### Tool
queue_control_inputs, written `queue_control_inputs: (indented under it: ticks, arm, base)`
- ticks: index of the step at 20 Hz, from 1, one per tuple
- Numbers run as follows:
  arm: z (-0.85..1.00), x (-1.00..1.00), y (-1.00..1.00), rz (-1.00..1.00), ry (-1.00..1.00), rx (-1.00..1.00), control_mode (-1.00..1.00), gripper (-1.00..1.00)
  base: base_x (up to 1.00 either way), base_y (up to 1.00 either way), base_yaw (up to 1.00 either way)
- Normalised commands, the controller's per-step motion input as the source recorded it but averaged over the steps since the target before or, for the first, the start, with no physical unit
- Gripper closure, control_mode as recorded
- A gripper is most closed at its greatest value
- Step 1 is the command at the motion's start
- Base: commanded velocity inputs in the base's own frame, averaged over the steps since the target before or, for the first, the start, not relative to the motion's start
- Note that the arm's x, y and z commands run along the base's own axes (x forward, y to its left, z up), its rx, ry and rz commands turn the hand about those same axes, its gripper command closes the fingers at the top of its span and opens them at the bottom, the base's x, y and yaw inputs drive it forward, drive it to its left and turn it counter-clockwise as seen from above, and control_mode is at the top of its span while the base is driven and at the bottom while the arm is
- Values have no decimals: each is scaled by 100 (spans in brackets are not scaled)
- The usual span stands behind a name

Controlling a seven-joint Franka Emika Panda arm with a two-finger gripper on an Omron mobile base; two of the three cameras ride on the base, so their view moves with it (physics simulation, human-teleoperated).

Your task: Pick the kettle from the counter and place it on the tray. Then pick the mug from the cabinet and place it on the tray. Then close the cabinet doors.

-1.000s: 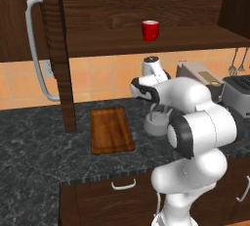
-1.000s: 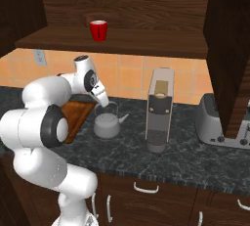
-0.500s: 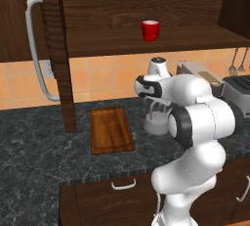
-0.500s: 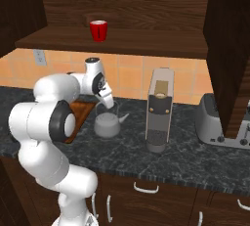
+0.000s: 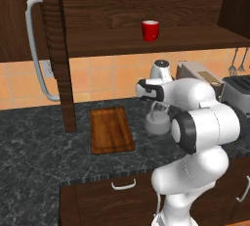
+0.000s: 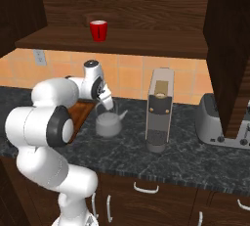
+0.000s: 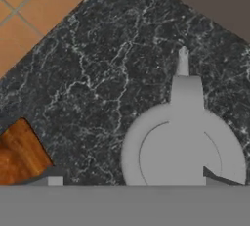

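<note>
Grey kettle [image 5: 157, 122] half hidden behind arm [image 5: 195, 102].

A rendered home kitchen is showing here: a speckled dark stone counter [image 5: 44, 156] is running under an orange tiled backsplash [image 5: 105, 76], with dark wood wall cabinet [image 5: 146, 10] above and drawer units [image 6: 161, 195] below. A coffee machine [image 6: 159, 110] and toaster [image 6: 212, 120] are standing near the counter's back edge.
</note>
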Motion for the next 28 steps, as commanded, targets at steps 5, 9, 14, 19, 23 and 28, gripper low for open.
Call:
queue_control_inputs:
  ticks: [5, 9, 14, 19, 23, 28]
  arm:
    - [-16, -22, -3, 0, -17, 0, -100, 100]
    - [40, -16, 0, 4, 4, 0, -100, 100]
    - [81, -47, 5, 17, 3, 0, -100, 100]
    - [34, -52, 35, 11, 3, 1, -100, 100]
    - [7, -26, 61, -3, 0, 0, -100, 100]
    - [-19, -29, 60, -9, -15, 0, -100, 100]
  base:
    - [0, 0, 0]
    - [0, 0, 0]
    - [0, 0, 0]
    - [0, 0, 0]
    - [0, 0, 0]
    - [0, 0, 0]
